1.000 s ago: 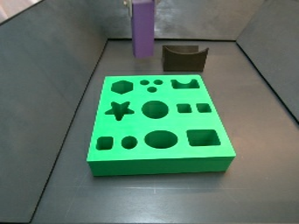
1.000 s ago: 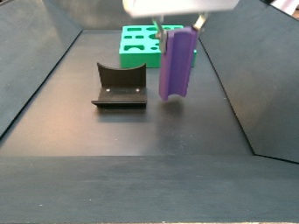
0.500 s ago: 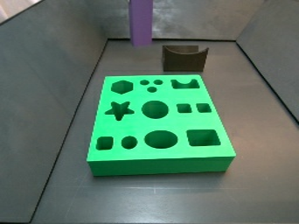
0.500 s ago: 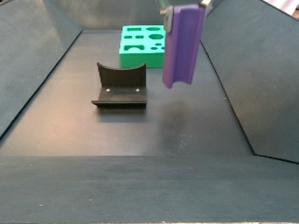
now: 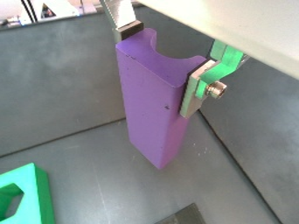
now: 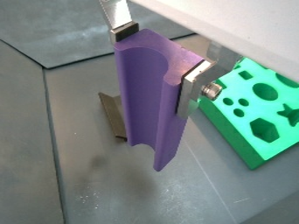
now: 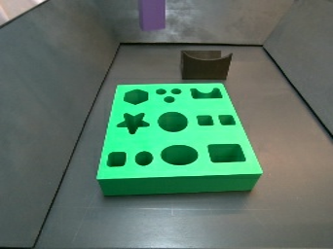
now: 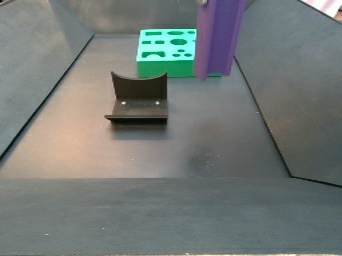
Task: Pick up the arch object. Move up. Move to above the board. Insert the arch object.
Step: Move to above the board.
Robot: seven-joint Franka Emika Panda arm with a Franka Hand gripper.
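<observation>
The arch object (image 5: pixel 152 96) is held upright in the air, clear of the floor, with its arched notch facing up between the fingers in a wrist view. In both wrist views it is clamped at its upper end by the gripper (image 6: pixel 155 54), whose 2 silver fingers (image 6: pixel 194 83) are pressed against opposite faces of the purple block. In a side view only the lower part of the arch object (image 7: pixel 152 13) is seen at the upper edge of the picture, well above the floor and behind the far end of the board (image 7: pixel 176 136). In a side view the arch object (image 8: pixel 221 38) hangs in front of the board (image 8: pixel 168 52), partly covering its corner; the gripper itself is cut off by the frame in both side views.

The board lies flat on the dark floor, with all of its cutouts seen empty. The fixture (image 7: pixel 205 64) stands on the floor just beyond the board's far edge, apart from it and to one side of the lifted block.
</observation>
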